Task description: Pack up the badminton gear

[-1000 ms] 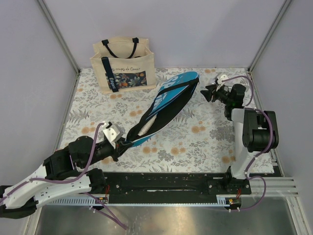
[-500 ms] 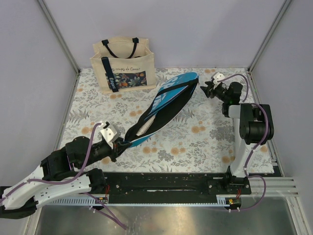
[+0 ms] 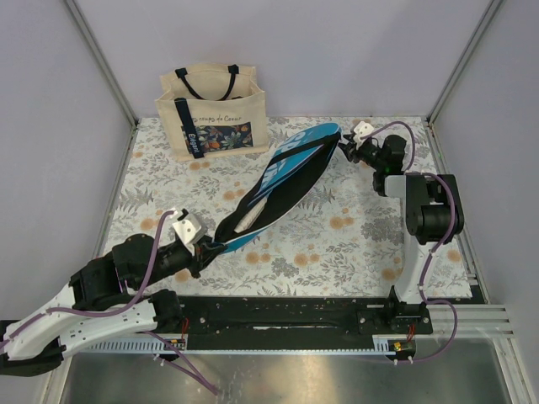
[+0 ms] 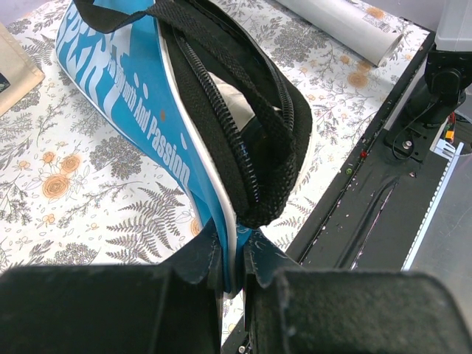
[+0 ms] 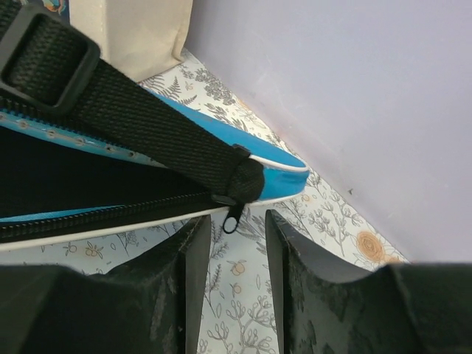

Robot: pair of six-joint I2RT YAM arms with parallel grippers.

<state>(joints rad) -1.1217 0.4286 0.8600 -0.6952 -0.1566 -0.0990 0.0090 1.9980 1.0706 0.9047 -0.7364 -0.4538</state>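
Racket case (image 3: pixel 282 172), the blue one, is pinched at its narrow end by the left gripper (image 3: pixel 209 246), jaws clamped on the edge. The left wrist cam shows what the overhead can't: the grip sits right where the gaping zipper (image 4: pixel 221 110) ends, with white lettering along the blue side. The right gripper (image 5: pixel 240 228) is at the wide far end, jaws partway apart with the zipper pull (image 5: pixel 232 216) hanging between them, not squeezed, just under the black strap (image 5: pixel 147 122). From overhead the case lies diagonally across the floral tablecloth (image 3: pixel 354 244), with a beige tote (image 3: pixel 212 109) at the back left.
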